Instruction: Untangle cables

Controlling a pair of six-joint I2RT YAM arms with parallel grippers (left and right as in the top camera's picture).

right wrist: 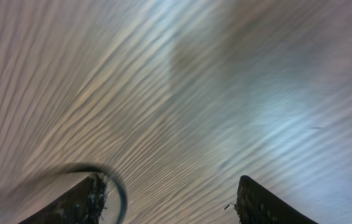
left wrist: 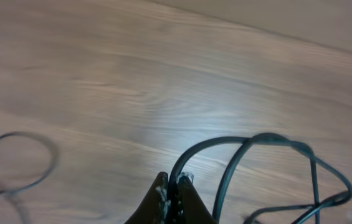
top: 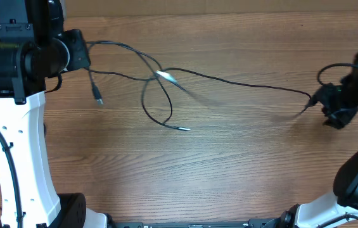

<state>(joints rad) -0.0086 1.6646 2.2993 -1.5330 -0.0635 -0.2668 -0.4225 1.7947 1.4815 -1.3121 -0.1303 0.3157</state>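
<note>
Thin black cables (top: 166, 95) hang in crossing loops from my left gripper, above the table's middle back, with a silver-white plug (top: 165, 76) at the crossing, a plug end (top: 98, 98) on the left and a silver tip (top: 182, 128) in front. One long cable (top: 248, 83) runs right to my right gripper (top: 331, 106). My left gripper (top: 82, 52) is shut on a cable; in the left wrist view the cable (left wrist: 225, 146) arcs out from between the closed jaws (left wrist: 174, 186). My right gripper's jaws (right wrist: 169, 199) are open, with a blurred cable loop (right wrist: 121, 190) beside the left finger.
The wooden table (top: 229, 164) carries both white arm bases, at the front left (top: 20, 158) and the front right (top: 356, 183). A thicker black wire (top: 331, 66) loops by the right arm.
</note>
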